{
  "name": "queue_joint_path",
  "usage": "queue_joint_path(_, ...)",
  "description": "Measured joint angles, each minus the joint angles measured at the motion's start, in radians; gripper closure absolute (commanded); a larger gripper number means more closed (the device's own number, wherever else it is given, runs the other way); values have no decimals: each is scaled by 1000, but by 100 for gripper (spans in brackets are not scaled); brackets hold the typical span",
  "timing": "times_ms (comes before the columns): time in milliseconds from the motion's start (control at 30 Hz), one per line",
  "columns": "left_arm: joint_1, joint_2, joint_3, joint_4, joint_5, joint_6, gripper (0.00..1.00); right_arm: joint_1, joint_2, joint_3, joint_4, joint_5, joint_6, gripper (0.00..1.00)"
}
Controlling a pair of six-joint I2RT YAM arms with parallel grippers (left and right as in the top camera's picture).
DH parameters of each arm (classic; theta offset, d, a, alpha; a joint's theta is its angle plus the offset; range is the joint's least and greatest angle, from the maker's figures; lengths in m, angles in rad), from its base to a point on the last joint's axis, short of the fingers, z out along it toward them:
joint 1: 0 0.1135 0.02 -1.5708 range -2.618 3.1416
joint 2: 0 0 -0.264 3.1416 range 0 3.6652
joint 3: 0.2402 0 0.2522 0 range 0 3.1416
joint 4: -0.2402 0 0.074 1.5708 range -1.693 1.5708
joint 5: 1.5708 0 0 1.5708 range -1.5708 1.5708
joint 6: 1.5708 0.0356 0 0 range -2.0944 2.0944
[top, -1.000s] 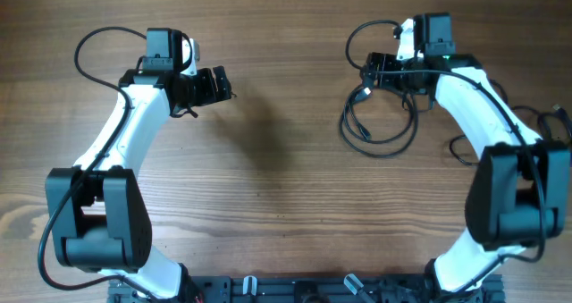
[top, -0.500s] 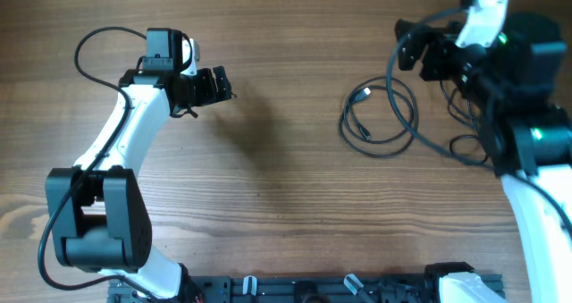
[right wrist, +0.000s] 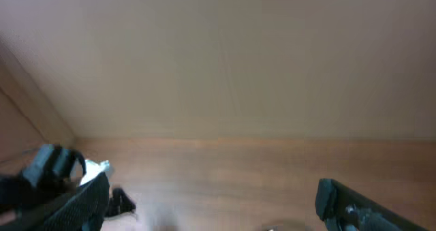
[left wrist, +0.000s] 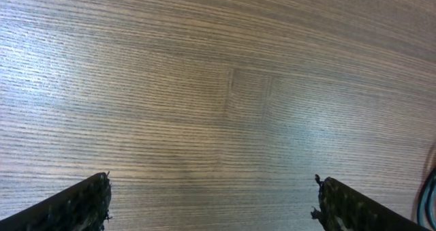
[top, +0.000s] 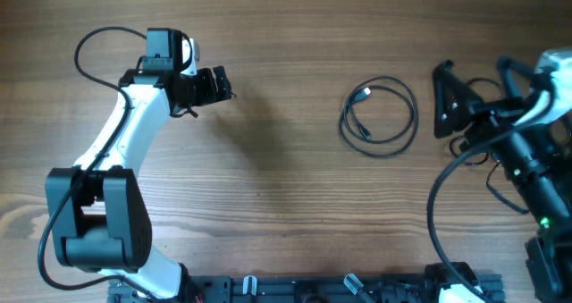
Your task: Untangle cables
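Black against the counter (top: 286,205), lying loosely coiled right of centre as cables (top: 361,96) looking nearly untangled, between open, empty jaws.

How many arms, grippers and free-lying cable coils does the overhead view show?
Robot arms: 2 (left arm, right arm)
Grippers: 2 (left gripper, right gripper), both open
Cable coil lying free: 1
Total: 5
Black cords by the right arm: too hidden to count.
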Motion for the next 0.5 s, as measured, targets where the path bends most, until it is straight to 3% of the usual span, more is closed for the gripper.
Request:
queue_joint_path(233, 0, 0, 0, 1, 0, 0, 0, 0, 26, -4, -367, 0, -4, 0)
queue_joint_path(367, 0, 0, 0, 0, 0, 0, 0, 0, 15, -4, -496, 0, -4, 0)
queue_joint_path(500, 0, 0, 0, 0, 0, 0, 0, 0, 6, -4, -515, 0, -4, 0)
